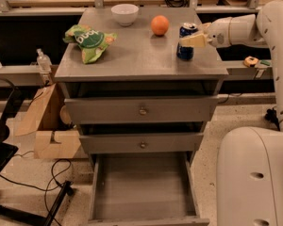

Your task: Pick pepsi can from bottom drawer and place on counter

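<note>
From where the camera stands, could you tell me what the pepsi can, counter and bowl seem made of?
Pepsi can, with the gripper at it: likely metal, glossy blue, silvery lid. Counter: probably painted wood, matte grey, board-like edges. Bowl: smooth white, ceramic or plastic; unclear.
</note>
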You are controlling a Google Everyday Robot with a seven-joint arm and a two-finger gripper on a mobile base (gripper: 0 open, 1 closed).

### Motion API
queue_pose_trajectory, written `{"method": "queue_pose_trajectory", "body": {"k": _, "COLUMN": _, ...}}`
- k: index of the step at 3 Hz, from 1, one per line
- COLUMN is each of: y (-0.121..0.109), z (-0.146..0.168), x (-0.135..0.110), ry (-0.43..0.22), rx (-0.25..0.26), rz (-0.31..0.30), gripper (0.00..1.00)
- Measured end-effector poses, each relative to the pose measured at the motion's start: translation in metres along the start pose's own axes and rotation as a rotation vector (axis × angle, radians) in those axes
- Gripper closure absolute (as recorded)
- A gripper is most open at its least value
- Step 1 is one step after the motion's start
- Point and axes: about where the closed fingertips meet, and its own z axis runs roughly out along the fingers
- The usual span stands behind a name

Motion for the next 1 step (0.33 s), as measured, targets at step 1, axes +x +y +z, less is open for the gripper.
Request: {"method": "queue_pose_trajectory", "body": {"k": 1, "y": 0.0000, "z": 0.0000, "x": 0.0000, "ry": 0.000, "rx": 0.000, "rz": 0.000, "gripper": 0.05}}
